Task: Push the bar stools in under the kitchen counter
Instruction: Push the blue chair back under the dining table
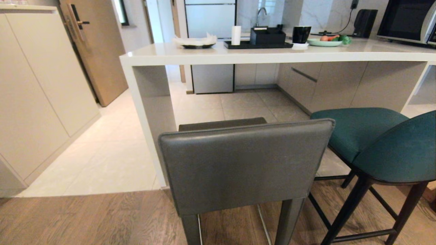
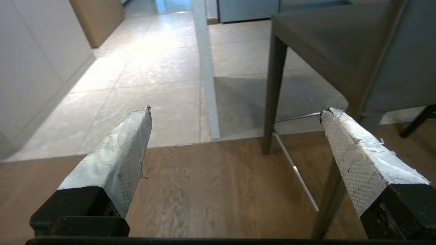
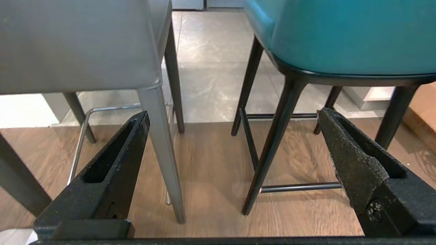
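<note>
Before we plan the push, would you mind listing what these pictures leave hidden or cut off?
- Grey leather stool: head view, its seat is hidden behind its own back; feet cut off by the bottom edge.
- Teal curved-back stool: head view, cut off by the right edge.
- White stone-look kitchen counter: its right end runs out of frame.
- Both arms: absent from the head view; only the wrist views show the left gripper and right gripper.
</note>
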You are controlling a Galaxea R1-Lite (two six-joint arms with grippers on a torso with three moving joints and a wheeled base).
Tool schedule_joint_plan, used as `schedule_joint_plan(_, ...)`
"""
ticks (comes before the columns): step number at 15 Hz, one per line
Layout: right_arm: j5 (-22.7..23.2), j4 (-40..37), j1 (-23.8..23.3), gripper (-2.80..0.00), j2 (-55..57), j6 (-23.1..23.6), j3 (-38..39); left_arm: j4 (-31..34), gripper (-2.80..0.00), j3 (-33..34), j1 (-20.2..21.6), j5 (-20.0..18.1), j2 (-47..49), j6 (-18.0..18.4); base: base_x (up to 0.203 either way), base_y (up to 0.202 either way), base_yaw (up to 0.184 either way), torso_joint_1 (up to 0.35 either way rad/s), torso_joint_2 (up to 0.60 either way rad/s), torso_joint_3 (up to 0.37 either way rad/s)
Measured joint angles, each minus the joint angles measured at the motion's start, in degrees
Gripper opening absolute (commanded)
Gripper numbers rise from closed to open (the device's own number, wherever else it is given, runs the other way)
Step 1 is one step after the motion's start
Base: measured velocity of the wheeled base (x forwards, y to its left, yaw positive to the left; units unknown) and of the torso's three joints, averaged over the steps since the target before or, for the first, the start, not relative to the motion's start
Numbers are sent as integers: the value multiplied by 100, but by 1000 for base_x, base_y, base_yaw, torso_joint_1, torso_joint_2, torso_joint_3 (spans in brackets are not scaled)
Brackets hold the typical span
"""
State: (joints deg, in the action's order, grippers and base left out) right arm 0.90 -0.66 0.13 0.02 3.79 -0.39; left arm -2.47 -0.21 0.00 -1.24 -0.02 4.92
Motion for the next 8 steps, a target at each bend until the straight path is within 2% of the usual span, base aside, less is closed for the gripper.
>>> schedule_joint_plan(8,-66,13,0,0,-2,-197,39,-156,0,21,7,16,0,-68,0,0,0,0,0,0)
